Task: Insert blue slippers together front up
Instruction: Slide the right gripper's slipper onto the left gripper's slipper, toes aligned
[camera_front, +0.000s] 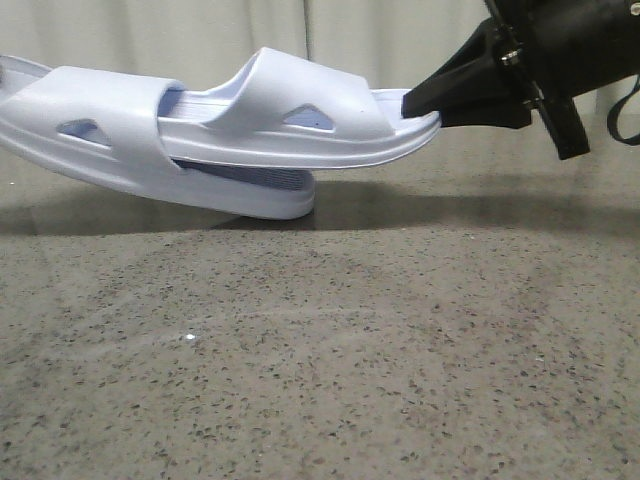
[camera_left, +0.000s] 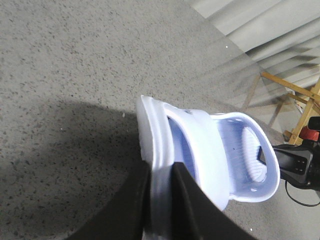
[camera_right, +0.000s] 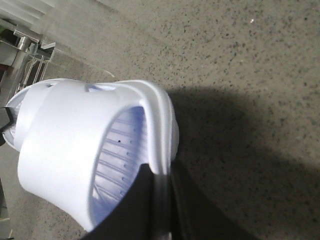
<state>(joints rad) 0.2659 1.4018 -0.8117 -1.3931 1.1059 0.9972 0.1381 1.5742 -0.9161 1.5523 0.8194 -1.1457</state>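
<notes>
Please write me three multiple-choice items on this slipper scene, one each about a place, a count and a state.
1. Where does the right gripper hold its slipper?
A. At the end of the sole
B. On top of the strap
C. At a side cut-out

2. How many blue slippers show in the front view?
A. One
B. Two
C. Three

3. How does the left gripper stand?
A. Open above the table
B. Shut on nothing
C. Shut on a slipper's edge

Answers:
1. A: in the front view the black fingers pinch the tip of the upper slipper, clear of its strap.
2. B: the upper slipper passes under the strap of the lower slipper, and no third appears.
3. C: in the left wrist view both fingers press on the pale sole rim between them.
</notes>
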